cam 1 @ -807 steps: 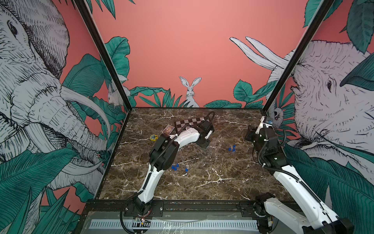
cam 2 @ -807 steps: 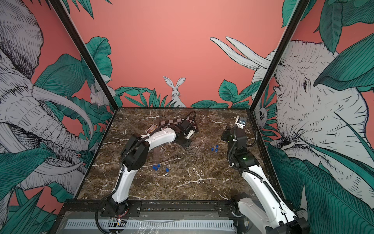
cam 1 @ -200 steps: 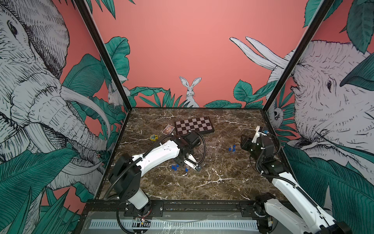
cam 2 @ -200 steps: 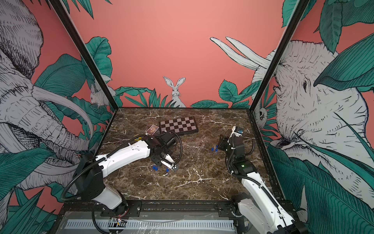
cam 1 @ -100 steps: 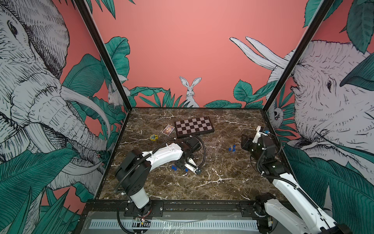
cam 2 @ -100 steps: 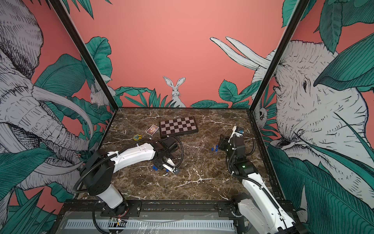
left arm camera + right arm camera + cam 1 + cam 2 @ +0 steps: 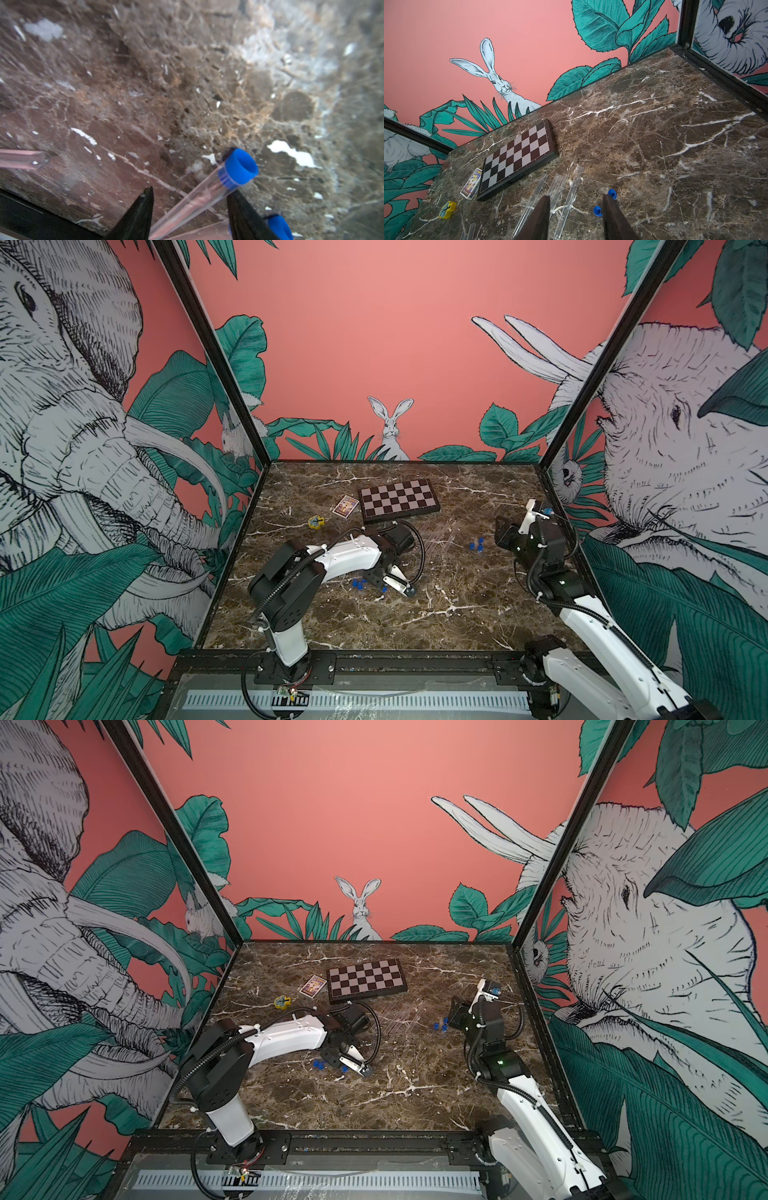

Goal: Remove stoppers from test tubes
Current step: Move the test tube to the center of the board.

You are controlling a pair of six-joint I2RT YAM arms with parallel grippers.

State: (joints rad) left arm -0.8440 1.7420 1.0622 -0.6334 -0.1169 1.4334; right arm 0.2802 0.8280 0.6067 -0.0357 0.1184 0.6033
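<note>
The left gripper (image 7: pixel 189 191) stands about half open. A test tube (image 7: pixel 199 199) runs slantwise between its two black fingers, and the stopper (image 7: pixel 240 167) sits just beyond the tips. The tube seems to lean on one finger, but it cannot be told whether both fingers press on it. The right gripper (image 7: pixel 576 196) is open and empty, above a row of bare tubes (image 7: pixel 560 187) that lie on the marble table (image 7: pixel 675 145) beside the chessboard (image 7: pixel 517 153). Two loose stoppers (image 7: pixel 612 192) lie near one of its fingers. The tube is probably light, stiff and very smooth, so it can slip or roll, and its thin wall may crack under a hard squeeze. A good hold seems to be on the body just under the blue plug, while the other fingers take the wide head of the plug and pull straight along the tube
</note>
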